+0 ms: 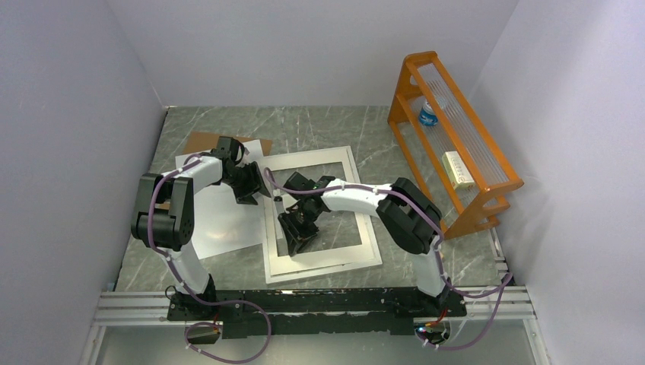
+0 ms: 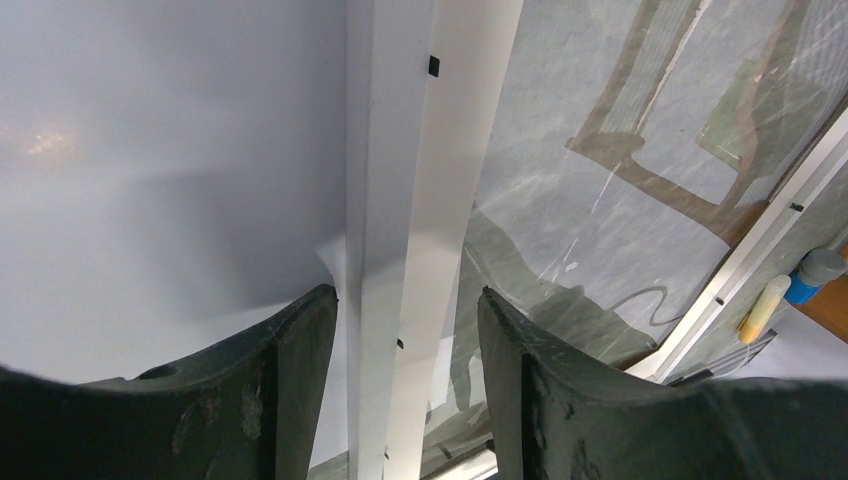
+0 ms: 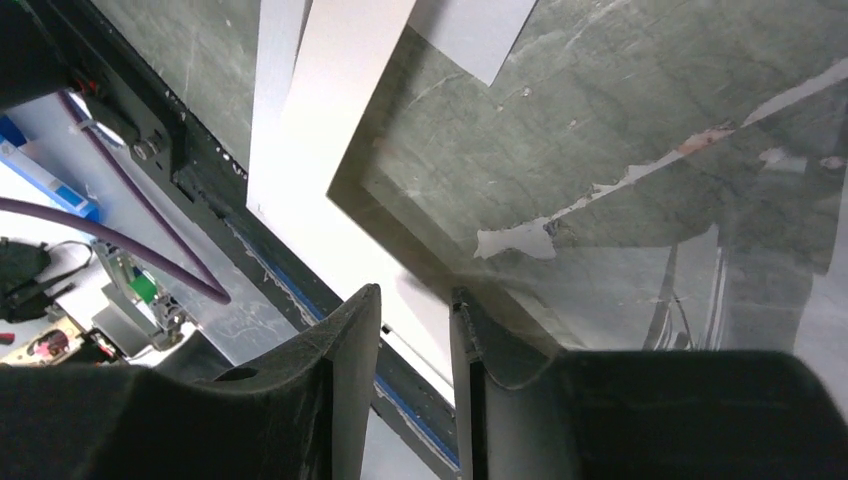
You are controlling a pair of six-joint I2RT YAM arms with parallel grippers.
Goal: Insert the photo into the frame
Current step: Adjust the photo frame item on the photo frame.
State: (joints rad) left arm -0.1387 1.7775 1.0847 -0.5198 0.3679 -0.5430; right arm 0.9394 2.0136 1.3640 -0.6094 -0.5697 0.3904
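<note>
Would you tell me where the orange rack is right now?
In the top view, the orange rack stands at the table's right edge, just right of the right arm's elbow.

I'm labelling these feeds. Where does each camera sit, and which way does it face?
Top external: above and behind the arms, facing down at the table, frame and orange rack; left arm and right arm show.
Left wrist: on the left arm, facing along the frame's edge; left pincer straddles it.
Right wrist: on the right arm, facing down onto the glass, black base rail at left; right pincer shows.
Shared: all three show the frame's white border.
</note>
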